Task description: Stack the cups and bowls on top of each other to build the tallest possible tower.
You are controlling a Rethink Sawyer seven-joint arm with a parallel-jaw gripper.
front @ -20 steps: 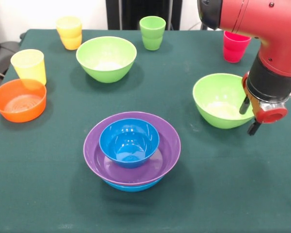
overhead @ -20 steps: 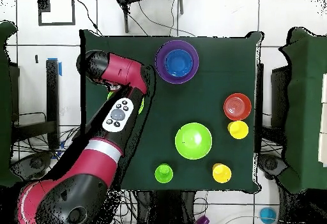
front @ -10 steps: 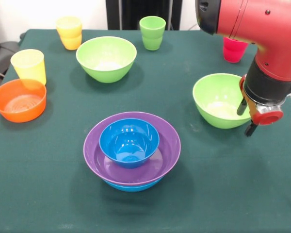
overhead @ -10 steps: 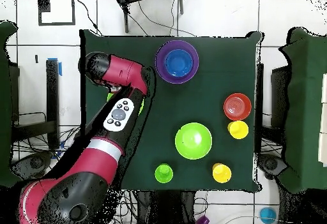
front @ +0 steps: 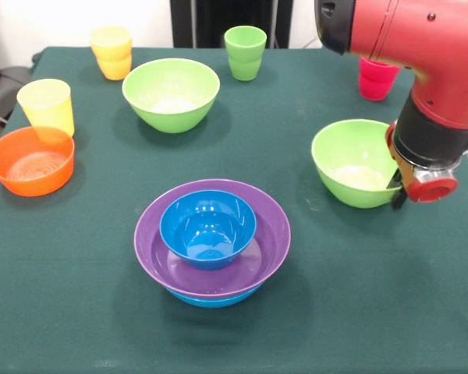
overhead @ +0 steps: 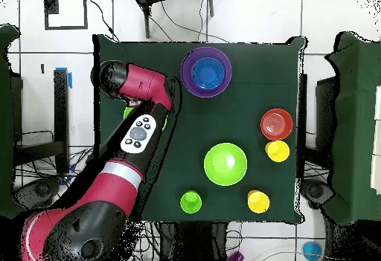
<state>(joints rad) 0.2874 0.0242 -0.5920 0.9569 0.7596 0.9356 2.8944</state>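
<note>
Right now the fingers [front: 395, 189] sit at the thin rim of the light green bowl [front: 351, 161], smooth, light and slippery, though whether they pinch it I cannot tell.

A dark green cloth [front: 335, 312] covers the worktop — smooth and flat. Beyond it lies a white tiled floor [overhead: 245, 20] — cables trail across.

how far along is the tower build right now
Started: the small blue plastic bowl sits in the wide purple bowl, nested on a large blue bowl. In hand: the gripper is at the rim of the nearer light green bowl; its grip is unclear. Left: the other green bowl, orange bowl and four cups.
</note>
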